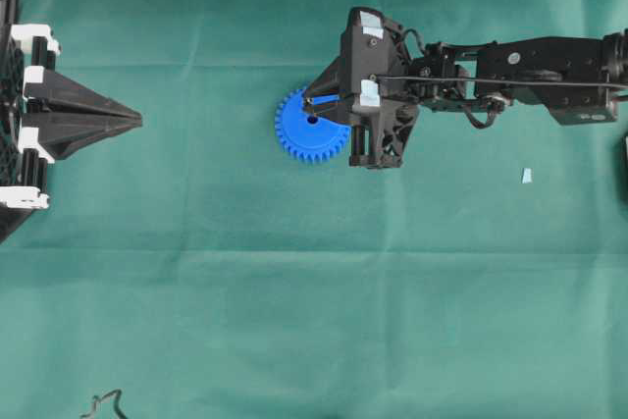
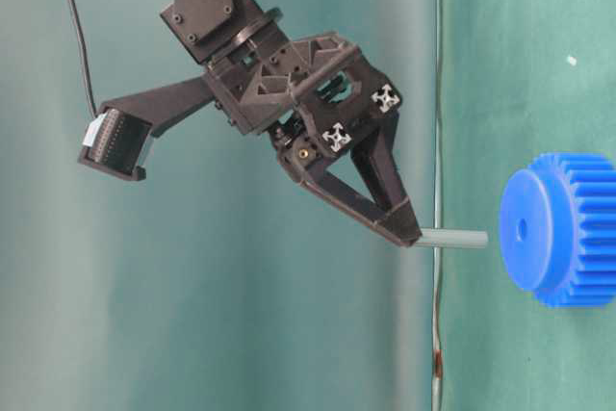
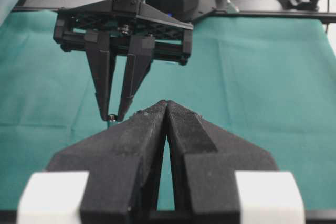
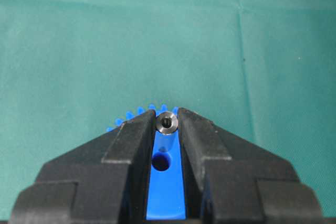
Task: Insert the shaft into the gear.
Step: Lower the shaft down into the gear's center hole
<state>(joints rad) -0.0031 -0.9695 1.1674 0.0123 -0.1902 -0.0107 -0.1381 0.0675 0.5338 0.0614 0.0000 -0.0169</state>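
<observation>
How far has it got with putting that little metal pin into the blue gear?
Done: the right gripper has picked up the shaft and holds it pinched at its tips, above the table. In hand: it hangs over the gear, near the centre hole but not lined up with it in the wrist view. Left: lower the shaft into the hole. The left gripper waits shut at the side.
</observation>
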